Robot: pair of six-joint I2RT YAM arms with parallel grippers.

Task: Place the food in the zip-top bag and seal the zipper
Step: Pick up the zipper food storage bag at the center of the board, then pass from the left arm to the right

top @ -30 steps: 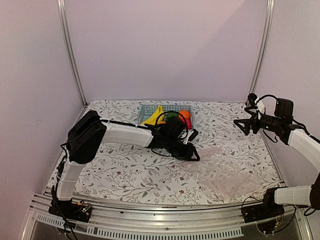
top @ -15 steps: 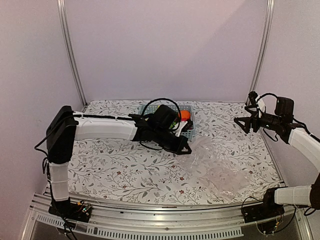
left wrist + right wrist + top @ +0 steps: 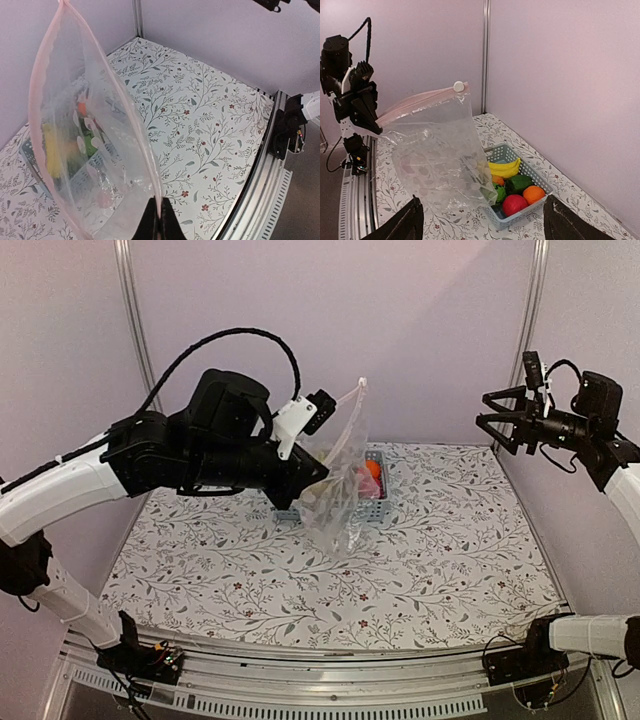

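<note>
My left gripper (image 3: 321,476) is shut on the pale pink zipper (image 3: 125,110) of the clear zip-top bag (image 3: 340,490) and holds it in the air, in front of the basket. In the left wrist view my left gripper (image 3: 159,214) pinches the strip, and two pink lines spread apart above it. The bag (image 3: 437,150) hangs empty, with a white slider (image 3: 458,86) at its top corner. The food lies in the light-blue basket (image 3: 546,186): yellow bananas (image 3: 505,168), green pepper (image 3: 520,183), orange (image 3: 534,194), red fruit (image 3: 514,204), green ball (image 3: 500,192). My right gripper (image 3: 490,420) is open and empty, high at the right.
The basket (image 3: 375,510) stands at the back middle of the floral table, partly behind the hanging bag. Metal posts (image 3: 520,340) stand in the back corners. A metal rail (image 3: 320,665) runs along the near edge.
My left arm has lifted the bag off the table's right side and swung it up in front of the basket. My right gripper has risen a little.
</note>
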